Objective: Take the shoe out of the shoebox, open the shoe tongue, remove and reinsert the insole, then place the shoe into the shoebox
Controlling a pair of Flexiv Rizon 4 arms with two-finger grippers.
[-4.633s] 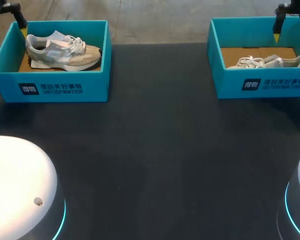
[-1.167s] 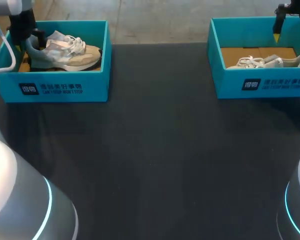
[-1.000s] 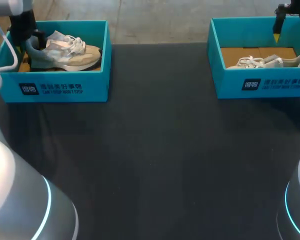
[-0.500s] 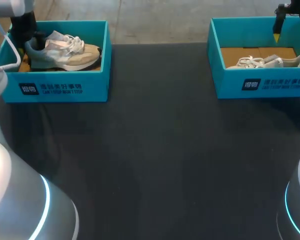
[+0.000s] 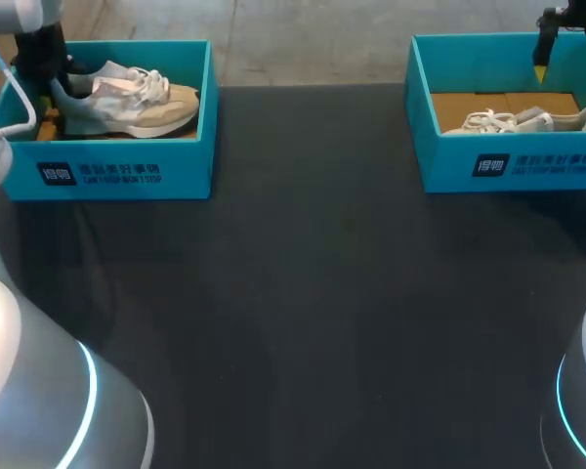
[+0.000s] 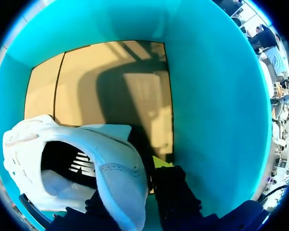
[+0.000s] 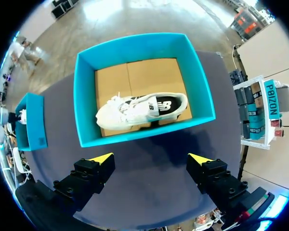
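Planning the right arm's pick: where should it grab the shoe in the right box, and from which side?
Probably the heel collar, from straight above, with one of the jaws inside the opening and the other outside the heel. The shoe stands upright in the box with its opening showing from overhead. The laces clutter the toe half.

Head above-behind; left wrist inside shoebox (image 6: 216,96), right overhead.

grey-and-tan laced shoe (image 5: 127,98) sits in the open teal shoebox (image 5: 107,171), heel near its left wall.
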